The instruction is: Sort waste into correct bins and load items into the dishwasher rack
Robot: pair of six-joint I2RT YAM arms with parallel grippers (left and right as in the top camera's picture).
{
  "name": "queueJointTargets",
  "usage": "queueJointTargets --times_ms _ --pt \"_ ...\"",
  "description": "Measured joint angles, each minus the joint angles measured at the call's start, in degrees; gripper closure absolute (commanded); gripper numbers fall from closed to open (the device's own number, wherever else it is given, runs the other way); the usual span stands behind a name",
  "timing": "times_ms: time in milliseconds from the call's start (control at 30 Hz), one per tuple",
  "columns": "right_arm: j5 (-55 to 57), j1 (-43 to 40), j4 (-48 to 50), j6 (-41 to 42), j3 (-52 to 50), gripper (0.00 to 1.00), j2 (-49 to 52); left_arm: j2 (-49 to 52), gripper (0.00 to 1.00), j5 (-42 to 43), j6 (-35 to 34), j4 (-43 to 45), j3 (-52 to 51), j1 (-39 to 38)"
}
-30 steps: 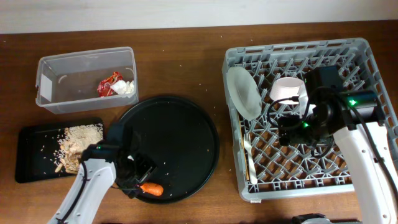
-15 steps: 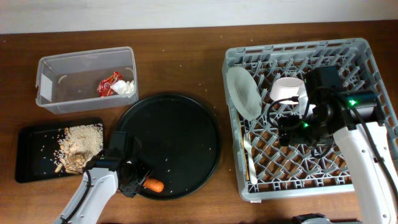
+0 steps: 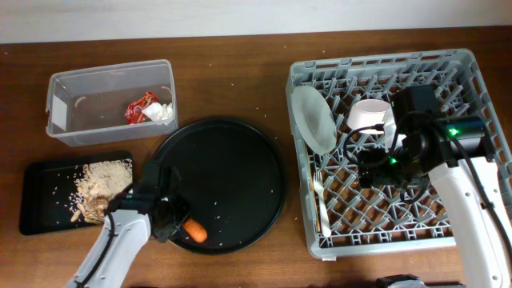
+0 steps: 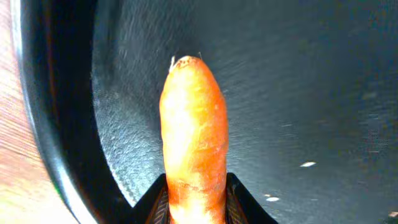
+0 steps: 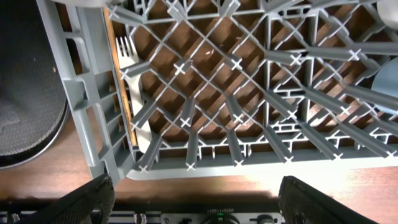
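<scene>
Edges inward from rim of round black tray (image 3: 232, 168) | left gripper (image 4: 196, 202) clenched on orange carrot (image 4: 193, 124) | right gripper (image 5: 199, 205) released, over dishwasher rack (image 5: 93, 106) beside tray

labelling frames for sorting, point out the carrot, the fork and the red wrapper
carrot (image 4: 193, 134), left wrist view, middle of its body
fork (image 5: 132, 87), right wrist view, upper handle
red wrapper (image 3: 140, 107), overhead view, centre of the crumple
</scene>
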Motion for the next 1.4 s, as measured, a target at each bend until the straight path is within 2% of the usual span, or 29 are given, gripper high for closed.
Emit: queueJointTargets --times_ms 133,200,300,500,567,667,1000,1067,1100,1267,1400 --pt "0.0 0.0 0.04 0.0 -0.09 0.12 0.0 -1.38 0.76 -4.5 4.63 -5.46 9.77 0.0" --pt "0.0 0.0 0.02 -0.04 -0.13 0.12 0.0 -2.12 0.76 -6.73 7.39 -7.39 16.74 2.64" --pt "0.0 0.0 0.0 0.0 -0.15 0.12 0.0 -2.29 0.76 -8.31 9.68 -7.52 19.32 12.44" --pt "0.0 0.0 0.04 0.0 -0.17 0.12 0.0 -2.34 0.75 -9.33 11.87 -6.97 19.32 38.03" --pt "0.0 0.0 0.0 -0.04 -0.2 0.12 0.0 -1.84 0.75 -9.46 12.0 -5.7 19.32 43.69" --pt "0.0 0.0 0.0 0.0 -0.2 0.12 0.0 1.86 0.75 -9.57 12.0 -4.31 19.32 48.26" --pt "0.0 0.0 -0.42 -0.02 -0.26 0.12 0.0 17.42 0.73 -9.55 12.0 1.4 19.37 49.7" --pt "0.0 0.0 -0.46 0.0 -0.26 0.12 0.0 19.08 0.45 -9.53 12.0 1.6 19.37 49.7" --pt "0.0 0.0 -0.48 -0.02 -0.26 0.12 0.0 19.63 0.42 -9.55 12.2 1.55 19.37 49.7" --pt "0.0 0.0 -0.66 -0.02 -0.26 0.12 0.0 19.82 0.39 -8.41 12.44 1.03 19.41 49.7" --pt "-0.02 0.0 -0.9 0.07 -0.31 0.08 0.0 18.67 0.36 -2.45 13.11 -3.63 23.58 49.57"
